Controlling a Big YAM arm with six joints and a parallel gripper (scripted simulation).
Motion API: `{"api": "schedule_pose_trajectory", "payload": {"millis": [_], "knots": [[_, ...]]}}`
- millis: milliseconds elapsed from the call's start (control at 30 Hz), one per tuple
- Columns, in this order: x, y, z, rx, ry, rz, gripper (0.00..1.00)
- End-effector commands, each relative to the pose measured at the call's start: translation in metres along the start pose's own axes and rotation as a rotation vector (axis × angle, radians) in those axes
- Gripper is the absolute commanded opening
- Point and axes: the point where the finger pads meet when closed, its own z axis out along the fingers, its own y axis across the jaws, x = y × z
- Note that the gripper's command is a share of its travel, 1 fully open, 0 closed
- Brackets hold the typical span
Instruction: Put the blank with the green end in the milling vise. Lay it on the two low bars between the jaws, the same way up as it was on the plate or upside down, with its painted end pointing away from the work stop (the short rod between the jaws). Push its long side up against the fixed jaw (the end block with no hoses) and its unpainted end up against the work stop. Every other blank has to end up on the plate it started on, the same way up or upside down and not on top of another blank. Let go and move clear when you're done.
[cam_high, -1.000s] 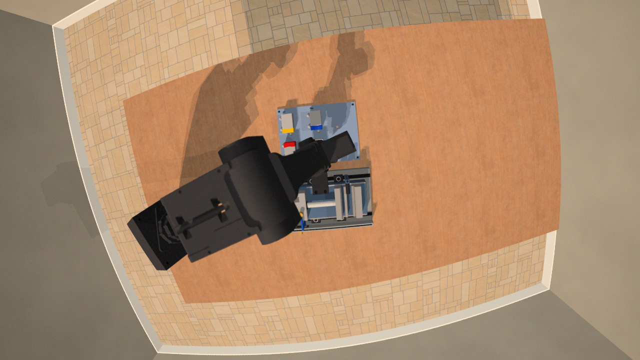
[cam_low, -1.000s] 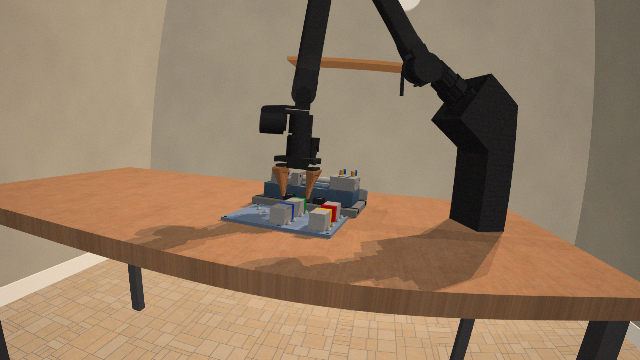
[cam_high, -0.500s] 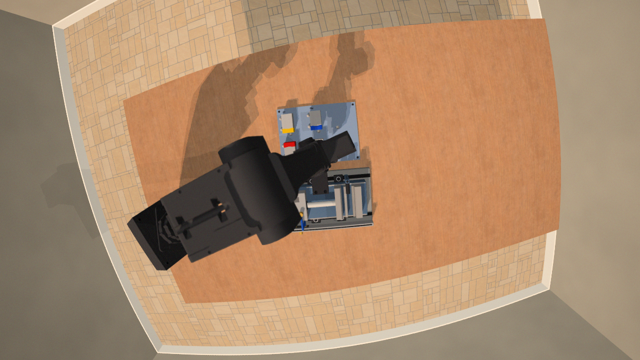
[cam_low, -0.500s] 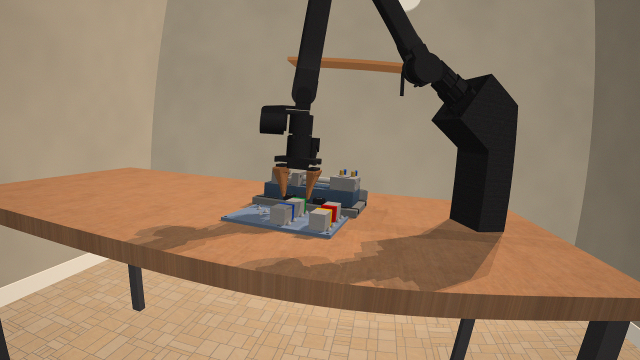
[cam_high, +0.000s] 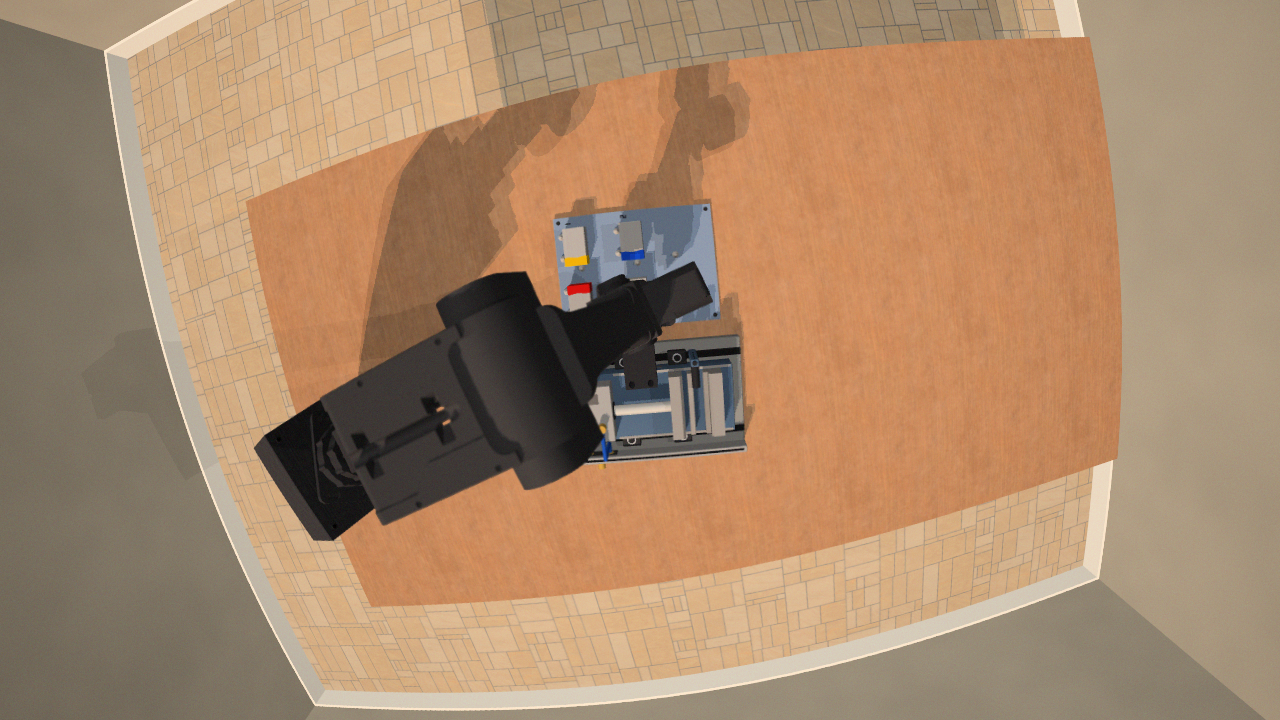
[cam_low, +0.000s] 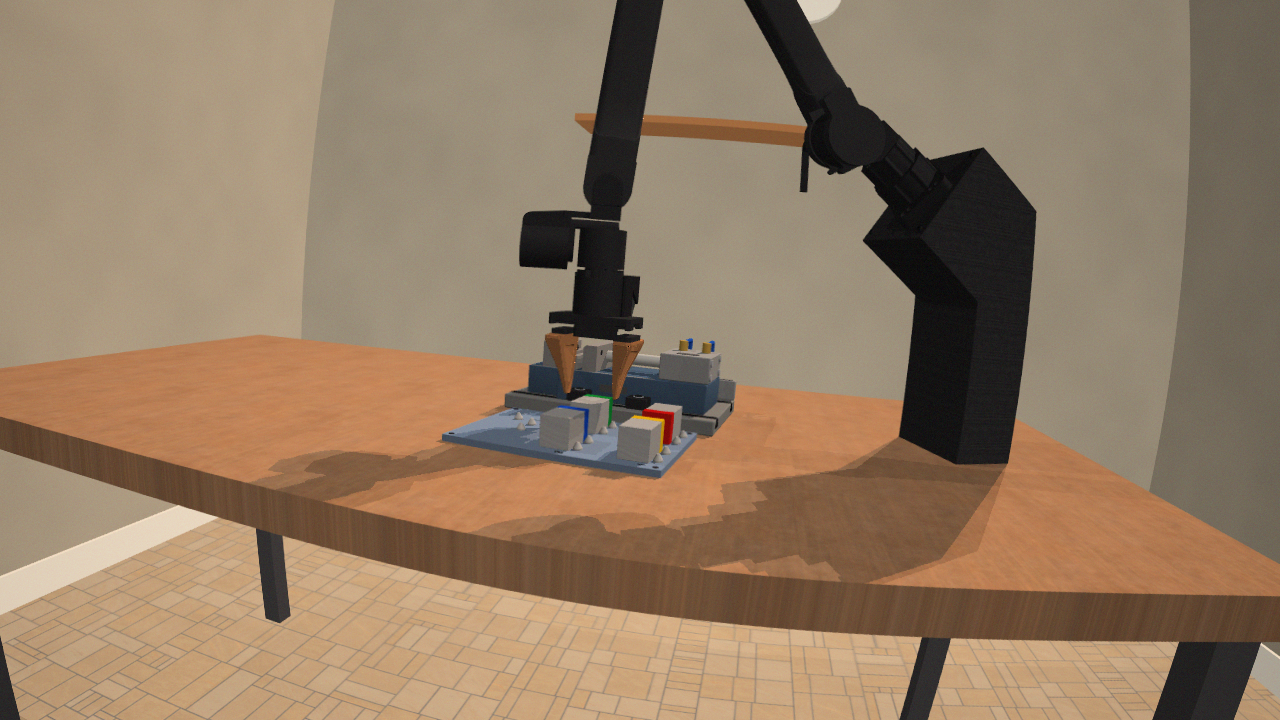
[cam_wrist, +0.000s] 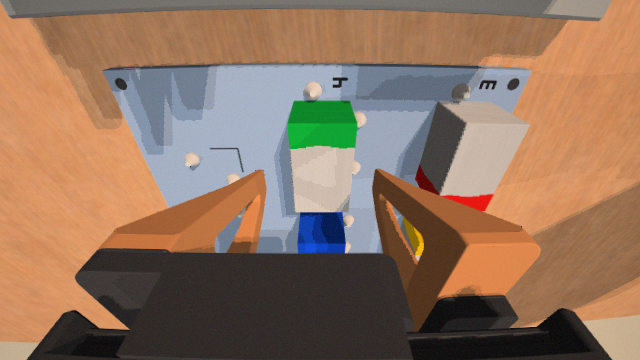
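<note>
The green-ended blank (cam_low: 590, 417) (cam_wrist: 322, 177) lies on the blue plate (cam_low: 487, 432) (cam_wrist: 260, 110) (cam_high: 702, 246), its green end toward the vise (cam_low: 666, 391) (cam_high: 741, 394). The arm hides most of it in the top view. My gripper (cam_low: 592, 396) (cam_wrist: 319, 179) is open and empty above it, one fingertip out past each long side. In the vise, the fixed jaw (cam_high: 716, 402) is the end block without hoses; the moving jaw (cam_high: 677, 405) stands apart from it. The dark work stop (cam_high: 694, 368) shows at the plate side of the gap.
The blue-ended blank (cam_high: 631, 235) (cam_low: 561, 429) (cam_wrist: 321, 232) lies in line behind the green one. The red-ended blank (cam_high: 579, 297) (cam_low: 665, 426) (cam_wrist: 485, 150) and yellow-ended blank (cam_high: 574, 241) (cam_low: 639, 440) lie at one side. Small cone pegs stand around the blanks. Hose fittings (cam_low: 683, 344) rise from the vise's other end.
</note>
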Motion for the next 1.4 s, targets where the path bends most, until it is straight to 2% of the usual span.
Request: {"api": "schedule_pose_trajectory", "payload": {"millis": [0, 733, 900, 933, 1033, 1367], "knots": [[0.003, -0.002, -0.001, -0.005, 0.007, 0.010, 0.64], [0.002, -0.007, 0.005, 0.008, 0.003, 0.010, 0.64], [0.003, -0.004, 0.005, 0.002, 0.006, 0.009, 0.64], [0.005, 0.000, 0.001, -0.010, 0.009, 0.009, 0.64], [0.003, -0.004, 0.007, 0.004, 0.005, 0.009, 0.64], [0.005, 0.002, 0.011, -0.005, 0.008, 0.008, 0.64]]}}
